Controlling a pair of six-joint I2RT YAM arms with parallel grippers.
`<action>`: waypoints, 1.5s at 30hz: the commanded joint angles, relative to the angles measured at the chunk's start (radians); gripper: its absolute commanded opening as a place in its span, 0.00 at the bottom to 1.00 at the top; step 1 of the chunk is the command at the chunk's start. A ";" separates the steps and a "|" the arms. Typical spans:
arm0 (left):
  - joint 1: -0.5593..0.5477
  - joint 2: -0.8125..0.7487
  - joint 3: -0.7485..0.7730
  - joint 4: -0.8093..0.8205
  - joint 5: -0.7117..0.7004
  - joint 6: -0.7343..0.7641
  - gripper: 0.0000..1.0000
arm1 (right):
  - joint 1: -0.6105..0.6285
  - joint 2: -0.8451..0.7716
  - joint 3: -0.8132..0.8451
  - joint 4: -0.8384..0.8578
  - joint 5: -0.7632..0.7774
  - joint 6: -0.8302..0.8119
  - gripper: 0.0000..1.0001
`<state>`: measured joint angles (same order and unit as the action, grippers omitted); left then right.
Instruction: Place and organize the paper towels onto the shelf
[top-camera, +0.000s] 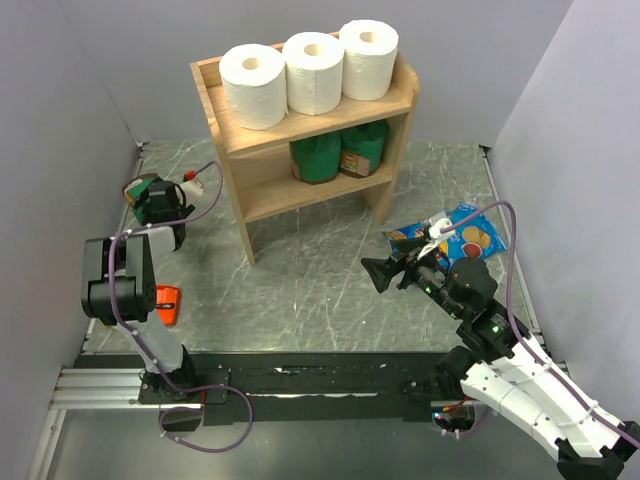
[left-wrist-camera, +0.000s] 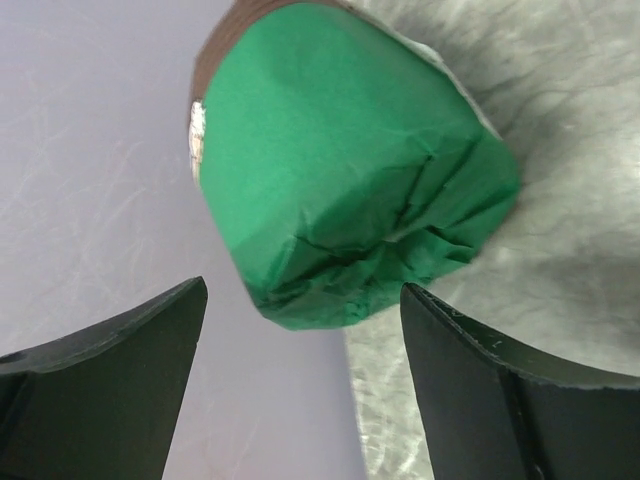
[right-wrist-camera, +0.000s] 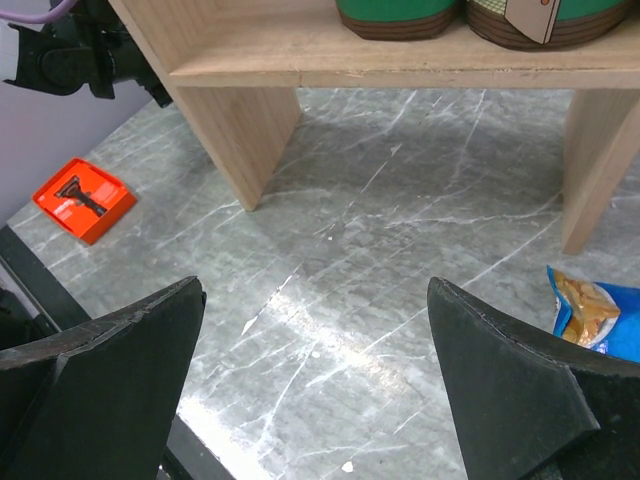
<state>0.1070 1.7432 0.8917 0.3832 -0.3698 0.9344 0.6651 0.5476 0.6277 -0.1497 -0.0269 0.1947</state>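
The three paper towels (top-camera: 310, 72) stand upright in a row on the top tier of the shelf (top-camera: 322, 126), at 12 o'clock on the tabletop (top-camera: 300, 290). Each roll touches the next, and the core holes face up. Judged from that, placing is done and only tidying is left.

The left hand (top-camera: 152, 200) sits at 9 o'clock, close to the side wall, with its fingers apart around the near end of a green package (left-wrist-camera: 340, 170). There is a gap on both sides, so it grips nothing. If that package is the target, the hand likely needs to push further along it before closing, since the wrap looks soft and creased.

The right hand (top-camera: 378, 274) hangs at 4 o'clock with its fingers wide apart and empty, aimed at the shelf.

The top view alone shows the rolls, and also the blue snack bags (top-camera: 470, 232) at 3 o'clock. The left wrist view shows the gaps beside the package, which the top view hides. The right wrist view shows two more green packages (right-wrist-camera: 470, 15) on the lower tier and an orange tray (right-wrist-camera: 85, 198) on the tabletop.
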 joint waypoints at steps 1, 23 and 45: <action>-0.009 0.041 0.032 0.118 -0.058 0.112 0.84 | 0.002 -0.018 -0.014 0.033 -0.001 -0.009 1.00; -0.010 0.217 0.082 0.299 -0.118 0.208 0.63 | 0.001 -0.009 -0.005 0.038 0.005 -0.017 1.00; -0.024 -0.088 0.227 -0.219 -0.040 -0.279 0.49 | 0.002 -0.084 0.010 0.006 0.048 -0.028 1.00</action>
<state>0.1081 1.8202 1.0492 0.3065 -0.4808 0.7956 0.6651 0.4847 0.6151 -0.1516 -0.0154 0.1844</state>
